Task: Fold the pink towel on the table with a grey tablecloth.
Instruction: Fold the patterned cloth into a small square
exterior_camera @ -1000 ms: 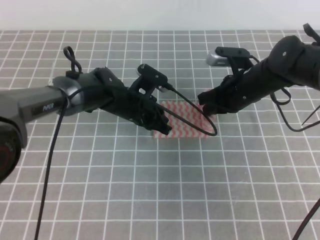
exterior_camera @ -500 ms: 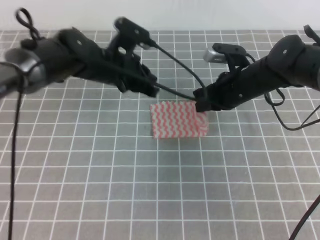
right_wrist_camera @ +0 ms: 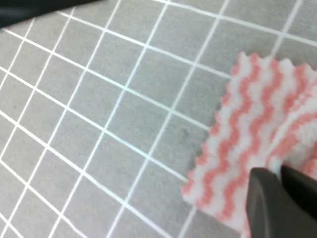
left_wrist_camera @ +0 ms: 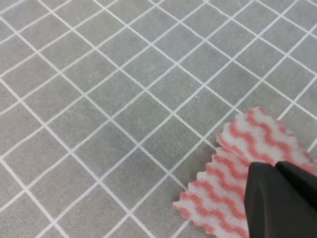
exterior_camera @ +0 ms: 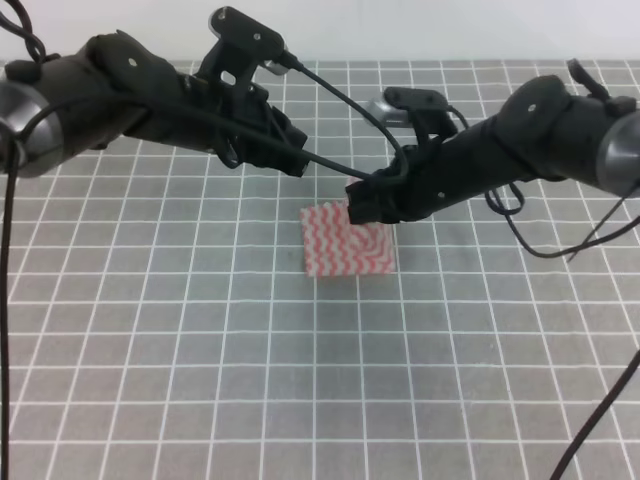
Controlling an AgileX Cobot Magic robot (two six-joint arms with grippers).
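Pink-red and white zigzag-striped cloth, the pink towel (exterior_camera: 347, 240) lies near the middle of the table (exterior_camera: 320, 400), flat on the grey tablecloth (exterior_camera: 200, 330) with its grid of thin white lines. In the exterior view it forms a small, roughly square patch with pinked edges, and a raised layer shows at its far right corner, so it looks partly folded already.

It reads as thin, soft and very light: it will drape and crease at once, offers no stiffness to push against, and may slide on the smooth cloth underneath or cling to a finger on release. A pinch at a corner or along a free edge, lifting only the top layer, looks like the sound way to take hold.

At that far right corner sits the right gripper (exterior_camera: 362, 206), low over the towel. Its wrist view shows two dark fingers (right_wrist_camera: 265, 198) close together above lifted cloth, but whether they actually pinch the fabric cannot be told.

Further out, the left gripper (exterior_camera: 297, 160) hangs above the tablecloth behind the towel, clear of it. Its fingers (left_wrist_camera: 270, 198) appear pressed together with nothing between them.
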